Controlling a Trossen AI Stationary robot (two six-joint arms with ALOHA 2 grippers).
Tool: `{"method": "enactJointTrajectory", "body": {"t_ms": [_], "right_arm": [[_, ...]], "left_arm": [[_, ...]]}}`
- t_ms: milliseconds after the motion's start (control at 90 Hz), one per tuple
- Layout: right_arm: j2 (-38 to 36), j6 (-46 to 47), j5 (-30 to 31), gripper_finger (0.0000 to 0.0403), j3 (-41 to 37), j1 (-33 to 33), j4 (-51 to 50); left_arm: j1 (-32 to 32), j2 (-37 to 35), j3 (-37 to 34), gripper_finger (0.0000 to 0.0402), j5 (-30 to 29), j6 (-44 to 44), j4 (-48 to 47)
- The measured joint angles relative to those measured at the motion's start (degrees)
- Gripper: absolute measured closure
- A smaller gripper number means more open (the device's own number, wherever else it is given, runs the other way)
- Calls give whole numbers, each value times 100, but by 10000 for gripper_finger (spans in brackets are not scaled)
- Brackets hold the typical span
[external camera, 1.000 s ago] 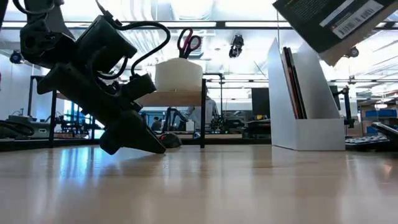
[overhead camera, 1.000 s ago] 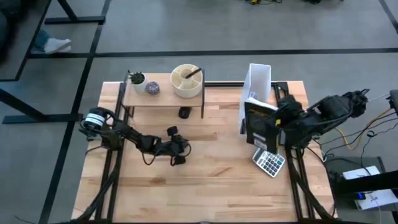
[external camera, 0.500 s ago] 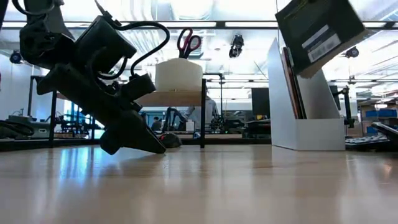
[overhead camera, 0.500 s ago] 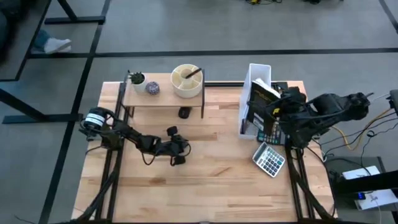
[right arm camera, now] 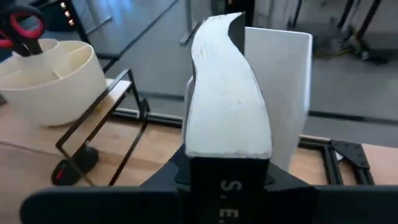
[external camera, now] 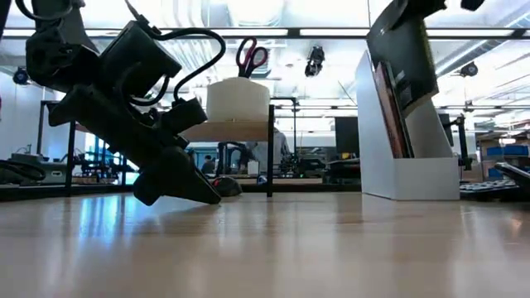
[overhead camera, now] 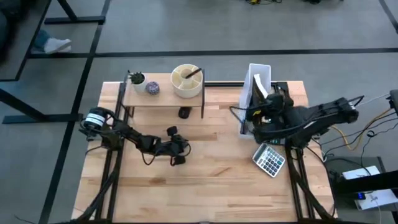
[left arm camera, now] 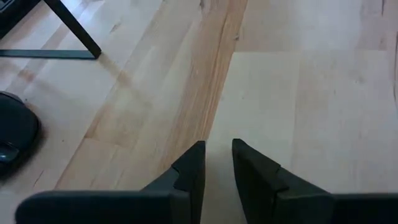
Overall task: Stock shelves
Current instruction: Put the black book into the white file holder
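Note:
The shelves (overhead camera: 163, 94) stand at the far left, holding a small plant (overhead camera: 137, 79), a purple ball (overhead camera: 152, 88) and a white round organiser (overhead camera: 186, 81) with red scissors (external camera: 251, 55). My right gripper (overhead camera: 264, 114) is shut on a black book (right arm camera: 227, 118), held on edge over the white file holder (overhead camera: 258, 78), in which another book (external camera: 387, 112) stands. Whether the held book touches the holder, I cannot tell. My left gripper (left arm camera: 217, 152) rests low on the table near the middle left, its fingers almost together with nothing between them. My right gripper pinches the book across its thickness, one finger on each cover (right arm camera: 186, 155), at the end with the black lettered edge. The fingers come roughly level from the table's right. The book is lifted off the table, on edge and tilted, its white page edges (right arm camera: 224, 81) pointing away from the wrist.
A calculator (overhead camera: 269, 162) lies at the right, near my right arm. A small black object (overhead camera: 184, 112) sits under the shelves. Bare wood spans the table's middle and near side.
My right gripper has moved toward the far left, to the file holder, and has come down. It has turned the book from cover-up to standing on edge over the holder's opening.

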Motion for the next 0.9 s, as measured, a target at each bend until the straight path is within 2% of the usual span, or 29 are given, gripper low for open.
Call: {"method": "enactJointTrajectory", "body": {"t_ms": [211, 311, 544, 733, 900], "right_arm": [[662, 870, 0, 359, -307, -17, -15], [965, 1036, -120, 360, -365, -17, -14], [1592, 1513, 50, 369, -619, -17, -2], [1869, 2086, 189, 369, -937, 11, -1], [1987, 2824, -27, 369, -1240, 35, 18]], "left_arm": [[0, 0, 0, 335, 5, -2, 3], [0, -2, -2, 335, 9, -2, 2], [0, -2, -4, 335, 15, -2, 4], [0, -2, -7, 335, 28, -2, 7], [0, -2, -9, 335, 32, -2, 7]]}}
